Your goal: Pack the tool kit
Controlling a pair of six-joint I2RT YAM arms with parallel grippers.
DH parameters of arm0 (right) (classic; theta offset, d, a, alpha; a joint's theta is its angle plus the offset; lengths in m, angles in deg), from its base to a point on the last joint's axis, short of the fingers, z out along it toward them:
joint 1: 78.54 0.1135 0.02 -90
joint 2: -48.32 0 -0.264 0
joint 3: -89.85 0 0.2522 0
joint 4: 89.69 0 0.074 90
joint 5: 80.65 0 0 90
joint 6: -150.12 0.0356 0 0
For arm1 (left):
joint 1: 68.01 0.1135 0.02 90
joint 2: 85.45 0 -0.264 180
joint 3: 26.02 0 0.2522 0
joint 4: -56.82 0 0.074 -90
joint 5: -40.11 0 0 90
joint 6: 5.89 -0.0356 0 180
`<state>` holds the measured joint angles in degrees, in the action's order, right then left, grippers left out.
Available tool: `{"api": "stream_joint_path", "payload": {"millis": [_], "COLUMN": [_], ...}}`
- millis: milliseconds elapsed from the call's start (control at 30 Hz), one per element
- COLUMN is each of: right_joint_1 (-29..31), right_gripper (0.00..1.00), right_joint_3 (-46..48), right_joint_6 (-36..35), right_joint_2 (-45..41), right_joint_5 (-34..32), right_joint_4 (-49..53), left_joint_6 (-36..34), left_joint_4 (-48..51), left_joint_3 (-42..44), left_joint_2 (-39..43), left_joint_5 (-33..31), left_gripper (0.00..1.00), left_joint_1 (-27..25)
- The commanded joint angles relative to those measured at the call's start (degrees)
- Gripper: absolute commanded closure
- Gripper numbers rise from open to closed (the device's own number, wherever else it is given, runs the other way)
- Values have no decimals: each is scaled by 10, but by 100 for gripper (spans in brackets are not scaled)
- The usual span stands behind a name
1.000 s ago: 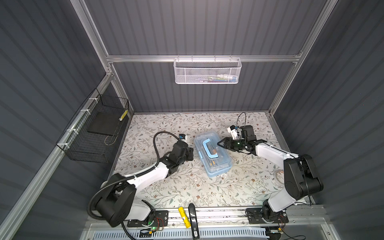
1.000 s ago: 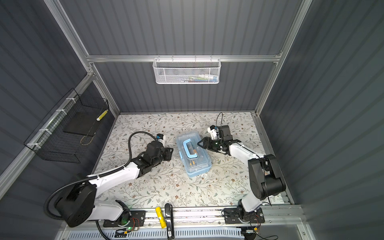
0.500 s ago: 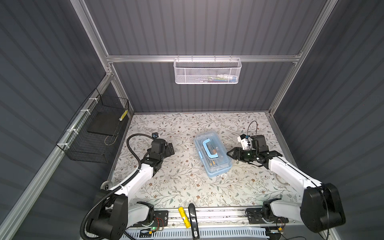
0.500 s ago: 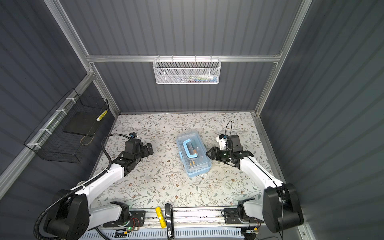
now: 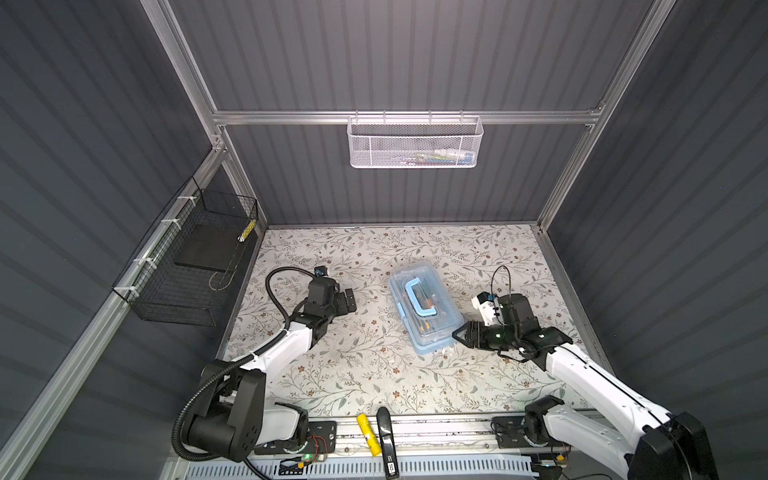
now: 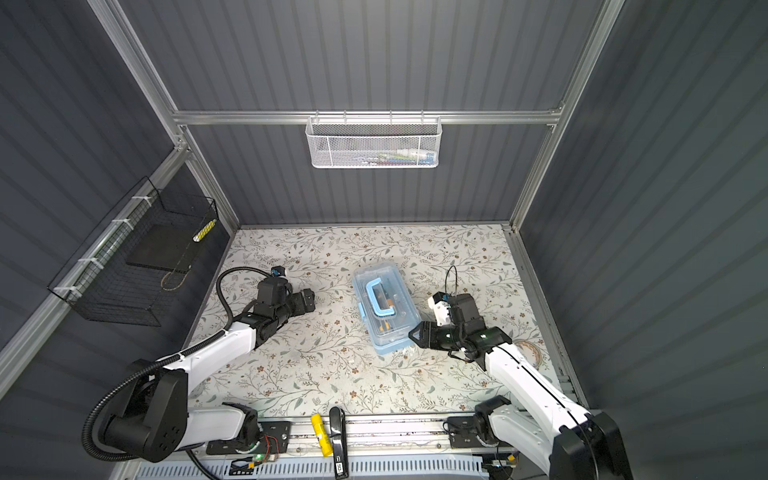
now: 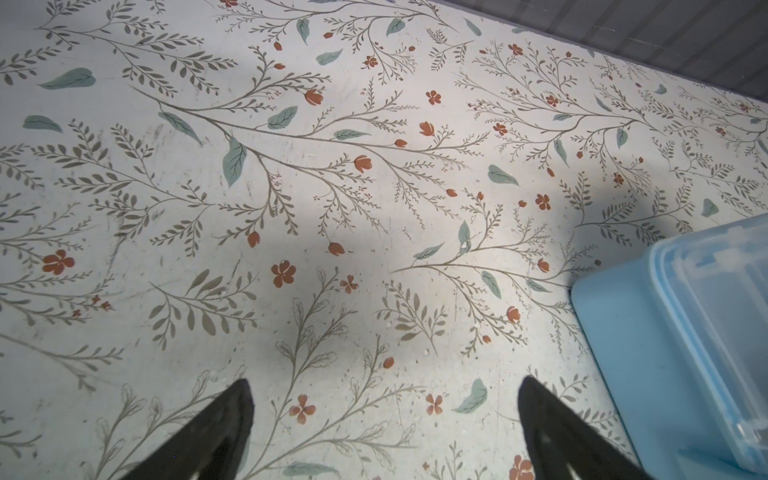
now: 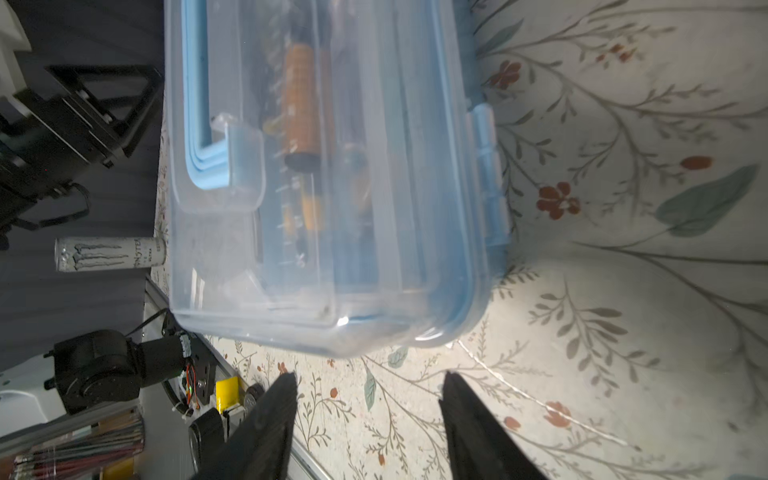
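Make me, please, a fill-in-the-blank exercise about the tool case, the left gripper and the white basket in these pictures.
1. The tool case lies with its clear lid ____.
2. The handle on top of it is ____ in colour.
3. The left gripper stands open and holds ____.
4. The white mesh basket hangs on the ____ wall.

Missing words: closed; blue; nothing; back.

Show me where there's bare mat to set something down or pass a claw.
Bare: the back strip of mat between the case and the back wall; the wide front stretch between case and front rail; the gap between left claw and case. Crowded: the case's front right corner, where the right claw sits close.
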<state>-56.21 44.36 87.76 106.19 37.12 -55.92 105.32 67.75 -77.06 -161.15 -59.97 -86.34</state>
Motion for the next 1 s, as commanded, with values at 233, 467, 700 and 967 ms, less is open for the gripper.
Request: {"api": "stream_joint_path", "payload": {"millis": [233,467,700,967], "right_joint_1": [24,22,31,62], "right_gripper": [38,34,36,36], "right_joint_3": [-85,-111,-147,-135], "right_joint_6": [-67,-73,-84,-69], "right_joint_2": [28,41,116,113], "right_joint_5": [-139,-93,-40,-22], "right_joint_4": [107,47,27,25], "left_joint_6": [-26,-27,-30,-35], "left_joint_4": [41,67,81,88], "left_joint_3": [-6,7,16,21], "left_joint_2": [61,91,105,119], "left_joint_5": [-33,-51,-67,-80], "left_gripper": [0,0,0,0], "left_joint_1": [0,0,0,0]}}
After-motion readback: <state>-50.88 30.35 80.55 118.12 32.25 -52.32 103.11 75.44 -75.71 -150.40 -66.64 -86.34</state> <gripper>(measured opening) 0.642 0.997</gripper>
